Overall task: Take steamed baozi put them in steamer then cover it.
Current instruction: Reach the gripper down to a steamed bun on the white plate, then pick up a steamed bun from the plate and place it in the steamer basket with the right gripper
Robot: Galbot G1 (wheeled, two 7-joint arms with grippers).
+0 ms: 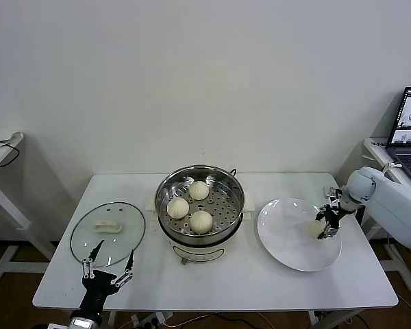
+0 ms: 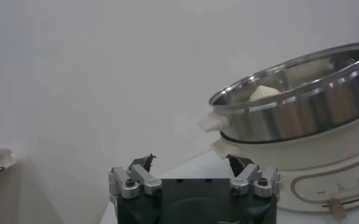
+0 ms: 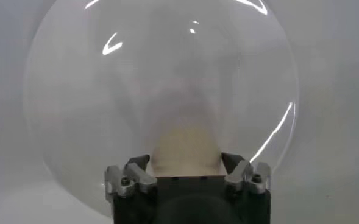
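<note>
Right gripper (image 1: 327, 223): closed on the last baozi (image 1: 318, 228), over the plate (image 1: 288, 240).
Left gripper (image 1: 107, 269): wide, empty, beside cover (image 1: 107, 233).
Steamer (image 1: 200, 199): three buns inside.
Risk: soft bun squashes or slips.

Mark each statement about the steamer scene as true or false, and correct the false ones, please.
1. Three baozi lie inside the steamer. True.
2. The cover sits on the steamer. False: it lies flat on the table, on the robot's left of the steamer.
3. The right gripper is closed on the last baozi over the white plate. True.
4. The left gripper holds the cover by its handle. False: it is open, near the table's front edge, just in front of the cover, and it holds nothing.
5. The plate holds two more baozi beside the gripped one. False: no other bun is on it.
</note>
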